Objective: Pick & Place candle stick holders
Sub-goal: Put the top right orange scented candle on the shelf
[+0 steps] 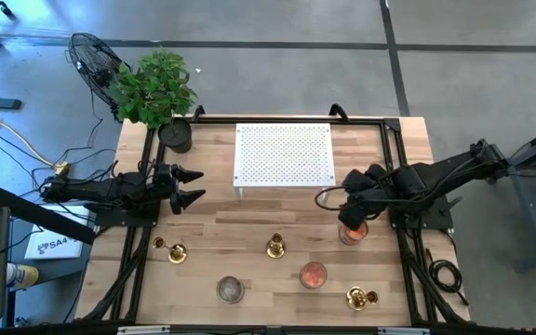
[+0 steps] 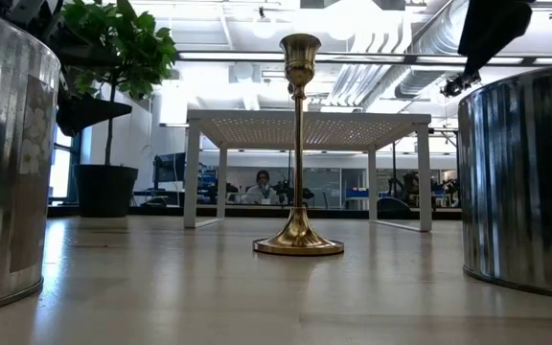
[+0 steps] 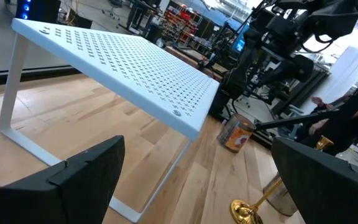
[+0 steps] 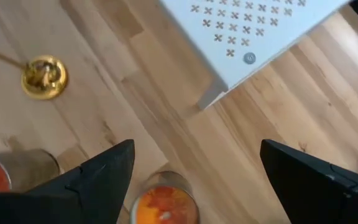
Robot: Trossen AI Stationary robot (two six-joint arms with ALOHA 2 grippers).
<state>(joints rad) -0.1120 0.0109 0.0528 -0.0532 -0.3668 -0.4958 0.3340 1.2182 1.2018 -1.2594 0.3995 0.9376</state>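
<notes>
Because the brass candlestick [image 1: 274, 247] standing just in front of the white perforated stand [image 1: 283, 154] looks rigid, slick and top-heavy, its slim stem suits either gripper, left gripper [image 1: 192, 186] and right gripper [image 1: 351, 220] both having jaws apart and empty.

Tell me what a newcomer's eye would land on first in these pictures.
The white perforated shelf standing at the table's far middle draws the eye first, with a leafy potted plant at the far left corner. Three gold candle stick holders dot the near half of the wooden table, among metal cans, two with orange-red tops. The right claw hangs open just over one such can, while the left claw waits open at the left.
</notes>
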